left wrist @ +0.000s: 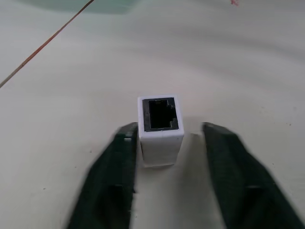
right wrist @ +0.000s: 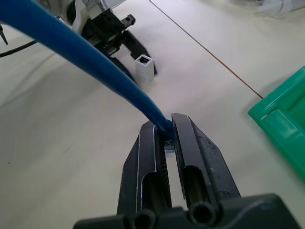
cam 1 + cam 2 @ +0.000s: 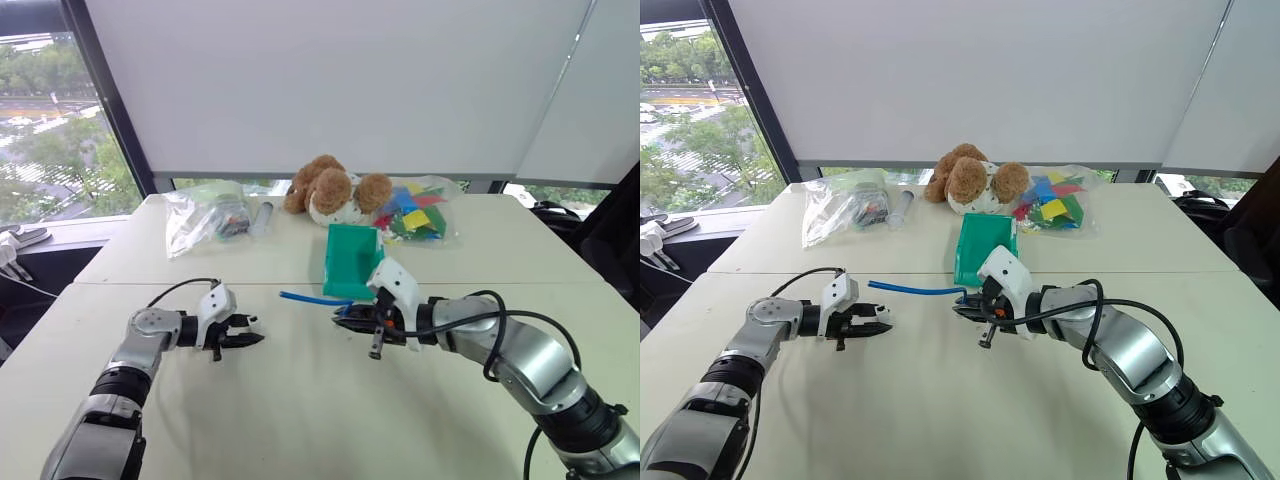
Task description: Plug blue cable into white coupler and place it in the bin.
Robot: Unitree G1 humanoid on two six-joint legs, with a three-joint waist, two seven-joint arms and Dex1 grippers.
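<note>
Right now you are at the pick-up of the white coupler (image 1: 160, 129), with the plugging itself not yet begun. Your left pincer (image 3: 243, 338) sits low over the table (image 3: 300, 420) with the coupler between its two fingers: one finger touches a side of the block, the other stands just apart from it, so the jaws are narrow but not fully clamped on it. The coupler rests on the table with its open socket facing up and toward the wrist.

Your right pincer (image 2: 164, 136) is closed on the blue cable (image 2: 86, 52) close to its plug end, and the rest of the cord runs off toward the left arm. The bin (image 3: 353, 258) stands just behind the right hand, in front of the teddy bear (image 3: 335, 188).

Next, finish the squeeze so both fingers bear on the coupler, lift it, and turn its socket toward the plug. Line the two up squarely before you push; judging by how small the block is, a skewed grip could let it twist out.
</note>
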